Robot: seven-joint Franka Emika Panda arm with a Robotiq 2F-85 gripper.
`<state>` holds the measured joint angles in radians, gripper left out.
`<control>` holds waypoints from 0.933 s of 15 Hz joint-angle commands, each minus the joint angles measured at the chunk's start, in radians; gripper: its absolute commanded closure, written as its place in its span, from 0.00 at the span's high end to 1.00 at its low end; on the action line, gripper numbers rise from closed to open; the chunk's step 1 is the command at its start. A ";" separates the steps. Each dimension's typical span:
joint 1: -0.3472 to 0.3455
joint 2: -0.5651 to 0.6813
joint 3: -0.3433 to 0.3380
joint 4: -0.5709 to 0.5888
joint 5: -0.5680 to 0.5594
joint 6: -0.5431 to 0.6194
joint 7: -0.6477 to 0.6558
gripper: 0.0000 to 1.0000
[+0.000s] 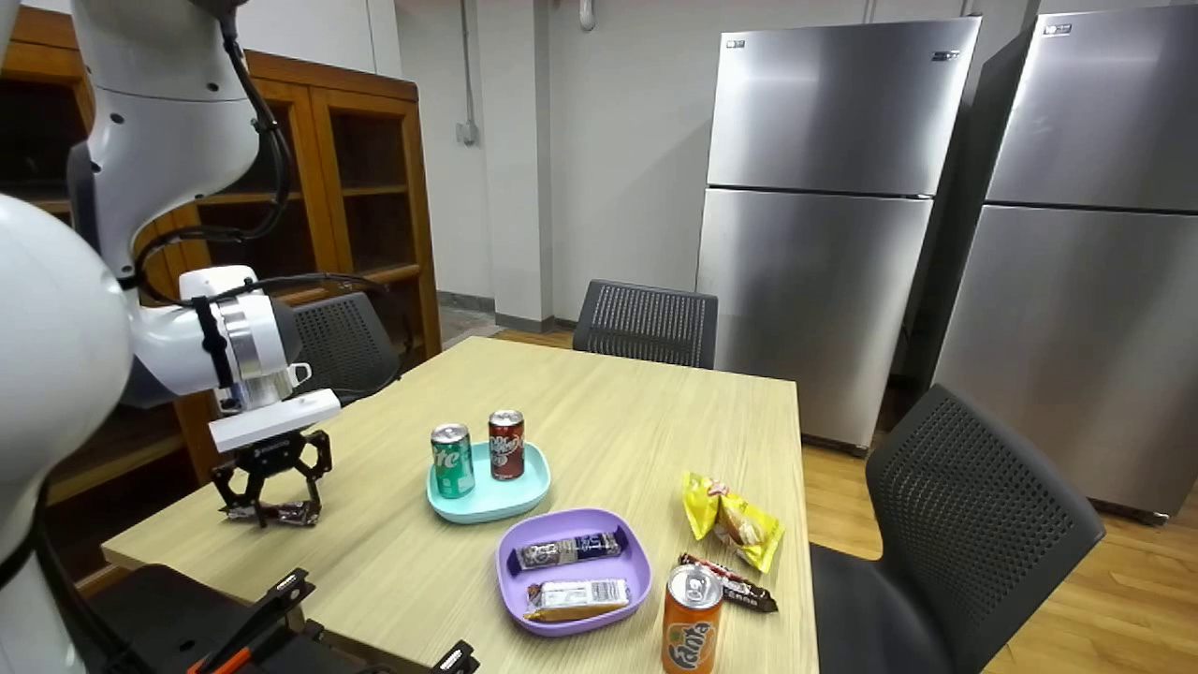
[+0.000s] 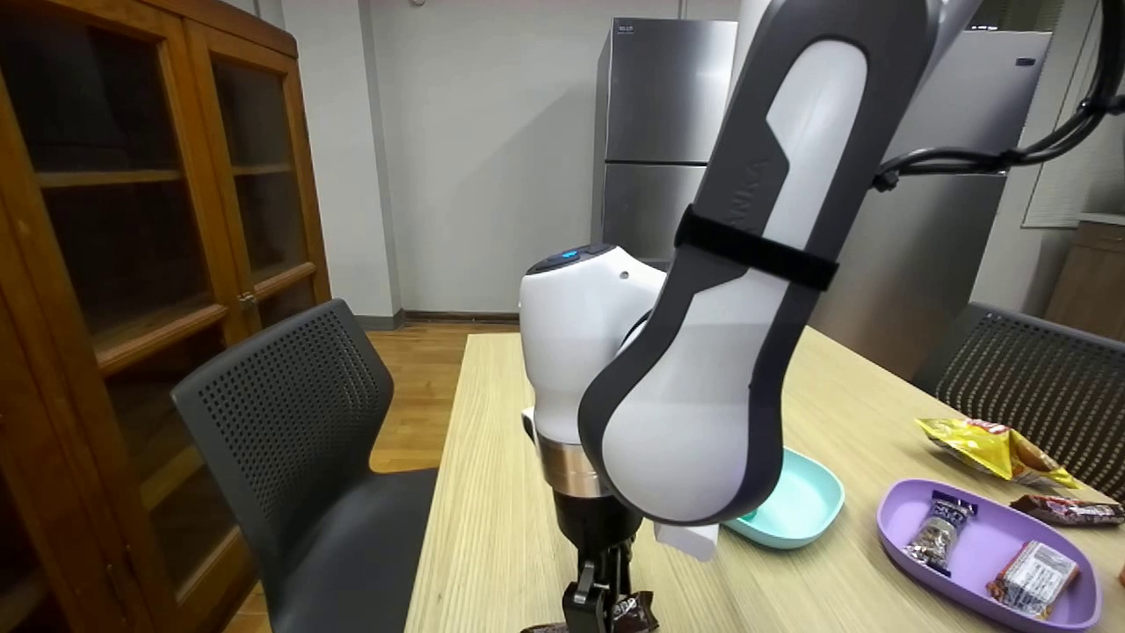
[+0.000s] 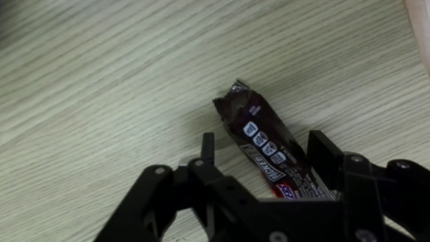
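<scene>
- Bar (image 3: 268,144): dark, wrapped, flat on the table (image 1: 636,402) near its corner, lying between my fingers (image 3: 209,148).
- Nothing is pinched: the fingers stand well apart. Tabletop shows between the bar and the finger at the left of the wrist view; its partner is just beside the bar, and I can't say if it touches.
- Gripper (image 1: 287,513) hangs low enough, I judge, for both tips to reach the bar's sides; pressing into the table would gain nothing.
- Angle matters most: the bar runs slantwise across my gap, so a straight squeeze would probably swivel it. A small wrist turn, squaring me to its long sides, should give a flatter hold.
- Centring helps too: if I shift slightly so both fingers meet the bar together, neither shoves it.
- Force should be modest, since the filling could crush, yet firm enough that the slick wrapping doesn't slip.
- Teal tray (image 1: 496,499), with two cans (image 1: 453,463), and purple tray (image 1: 604,566), with two snacks (image 1: 566,552), sit well apart from me, so I have room to turn.
</scene>
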<state>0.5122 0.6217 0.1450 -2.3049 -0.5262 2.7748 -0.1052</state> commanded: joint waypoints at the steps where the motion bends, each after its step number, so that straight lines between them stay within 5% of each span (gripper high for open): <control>1: 0.017 0.012 -0.013 0.023 -0.019 -0.013 -0.010 0.41; 6: 0.019 0.010 -0.014 0.021 -0.019 -0.009 -0.008 0.04; 14: 0.034 -0.087 -0.020 -0.030 -0.026 -0.005 0.024 0.06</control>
<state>0.5199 0.6185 0.1440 -2.2969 -0.5268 2.7778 -0.1052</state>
